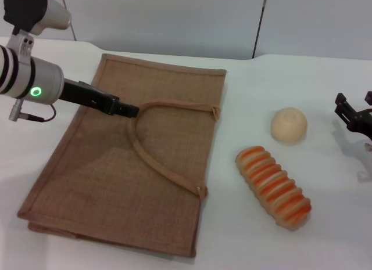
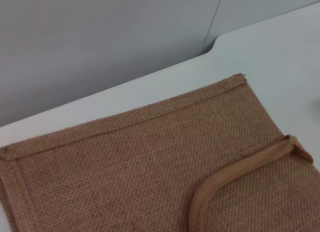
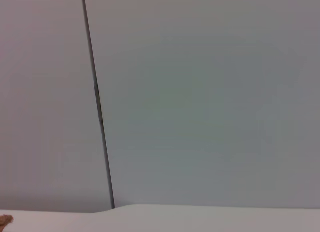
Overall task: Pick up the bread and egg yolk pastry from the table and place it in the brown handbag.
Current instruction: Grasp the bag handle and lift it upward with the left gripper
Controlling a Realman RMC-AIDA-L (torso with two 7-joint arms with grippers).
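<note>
White table (image 1: 325,247): flat tan woven jute handbag (image 1: 116,183) centre-left, left hand (image 1: 132,111) at its strap, grip unclear. Striped orange-cream loaf (image 1: 273,187) and beige round pastry (image 1: 289,125) right. Right hand (image 1: 351,114) right edge, open, empty. Lift strap high to open mouth first.

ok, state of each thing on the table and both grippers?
handbag: lying flat, mouth shut, nothing in it yet
handle: flat on the bag
bread: on the table, untouched
pastry: on the table, untouched
left gripper: at the handle's top
right gripper: clear of the food
</note>
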